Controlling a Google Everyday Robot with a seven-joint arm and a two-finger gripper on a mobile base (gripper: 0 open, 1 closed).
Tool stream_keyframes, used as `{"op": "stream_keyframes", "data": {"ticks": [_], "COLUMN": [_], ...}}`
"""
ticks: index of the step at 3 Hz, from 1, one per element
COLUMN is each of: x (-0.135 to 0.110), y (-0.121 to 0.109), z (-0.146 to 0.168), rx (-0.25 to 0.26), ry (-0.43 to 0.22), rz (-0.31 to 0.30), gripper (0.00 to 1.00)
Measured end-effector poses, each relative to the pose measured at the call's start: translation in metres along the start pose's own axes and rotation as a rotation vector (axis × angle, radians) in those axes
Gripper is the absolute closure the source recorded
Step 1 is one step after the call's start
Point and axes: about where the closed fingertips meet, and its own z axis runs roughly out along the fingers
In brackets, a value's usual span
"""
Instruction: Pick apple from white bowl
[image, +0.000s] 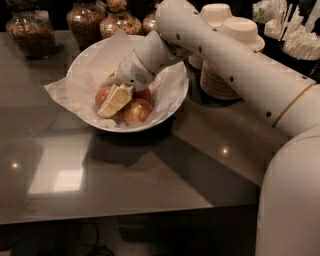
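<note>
**Reaching into the bowl.** Working inside the white bowl (176, 95), upper centre-left of the frame, with the gripper (116, 101) lowered among three fruits on the crinkled paper lining (62, 90). Targeting, by judgement, the paler apple at the gripper. Leaving aside the apple at the bowl's near side, just right of the gripper, and the darker apple (145, 93) behind. Leaving the gripper's state, spread or pinching, impossible to tell from this angle.

**Doing the step well, as a judgement.**
- Centring on the widest part of the target rather than its sloping shoulder, guarding against smooth round skin squirting out of a parallel pinch.
- Closing gently but firmly.
- Avoiding wedging between the close-crowding neighbours, likely to roll if nudged.
- Keeping clear of the paper, so as not to be catching a fold and dragging the bowl along.
- Lifting straight up past the rim before swinging the arm (250, 65) away from the stacked paper bowls (244, 31) at upper right and the jars (32, 32) at upper left.
- Watching for the bowl sliding on the glossy table (150, 185).
</note>
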Motion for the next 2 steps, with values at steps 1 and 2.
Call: {"op": "stream_keyframes", "data": {"ticks": [1, 2], "x": [-0.02, -0.033], "y": [0.007, 0.016], "z": [-0.048, -0.091], "rx": [0.048, 0.089], "ry": [-0.111, -0.144], "rz": [-0.075, -0.126], "gripper": [1.0, 1.0]}}
